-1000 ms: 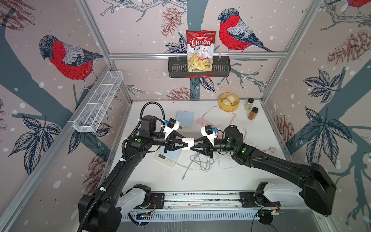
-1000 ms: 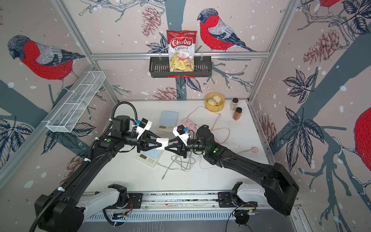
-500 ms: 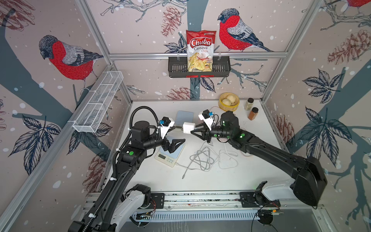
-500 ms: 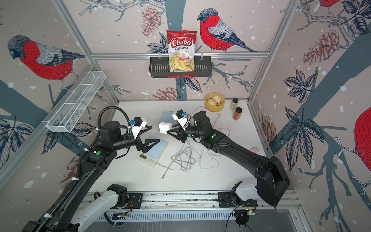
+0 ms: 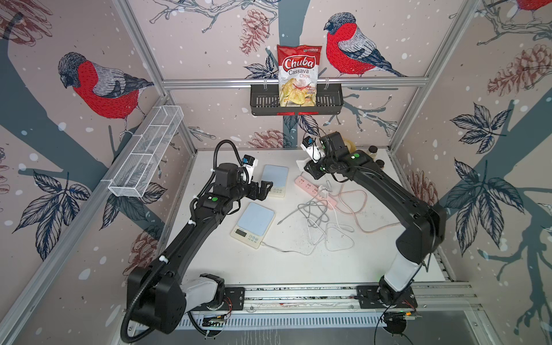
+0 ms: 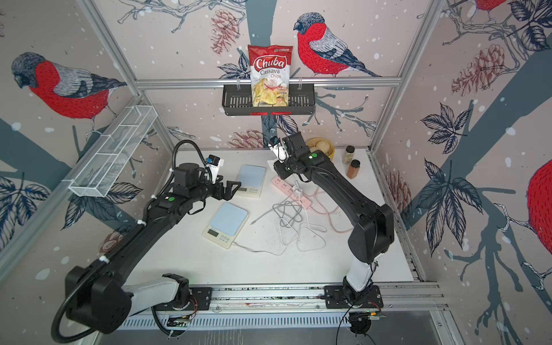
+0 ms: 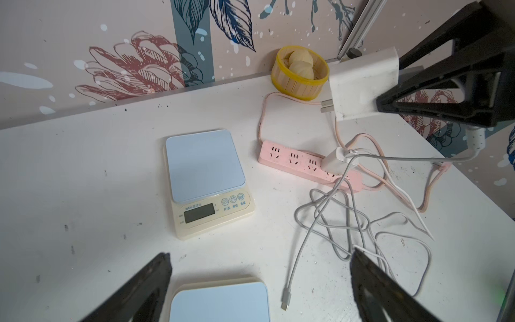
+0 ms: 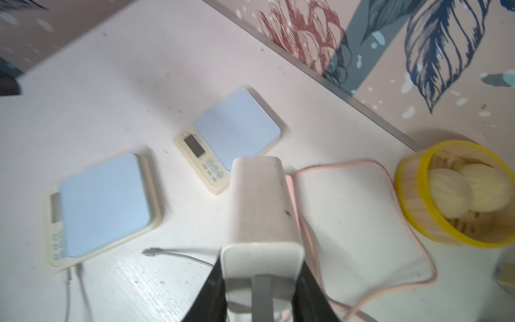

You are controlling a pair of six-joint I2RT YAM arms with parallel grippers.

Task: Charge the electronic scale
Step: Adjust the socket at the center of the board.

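Observation:
Two cream electronic scales with pale blue tops lie on the white table: the near scale (image 5: pixel 254 224) (image 6: pixel 228 221) has a white cable (image 5: pixel 280 249) at its front corner, and the far scale (image 5: pixel 276 179) (image 7: pixel 206 178) has none. A pink power strip (image 5: pixel 316 191) (image 7: pixel 301 164) carries one white plug (image 7: pixel 338 160). My right gripper (image 5: pixel 307 170) (image 8: pixel 262 267) is shut on a white charger adapter (image 8: pixel 262 212) (image 7: pixel 362 86), held in the air over the strip's far end. My left gripper (image 5: pixel 265 188) (image 7: pixel 259 253) hangs open and empty between the scales.
A grey cable's loose plug end (image 7: pixel 285 302) (image 5: pixel 279 222) lies beside the near scale, clear of the tangle of cables (image 5: pixel 316 215). A yellow steamer with buns (image 6: pixel 321 146) and two spice bottles (image 6: pixel 349 153) stand at the back right. A black chip basket (image 5: pixel 295 101) hangs on the back wall.
Both grippers held the adapter between them over the near scale. The left one let go, opened wide and drew back; the right one carried the adapter toward the back.

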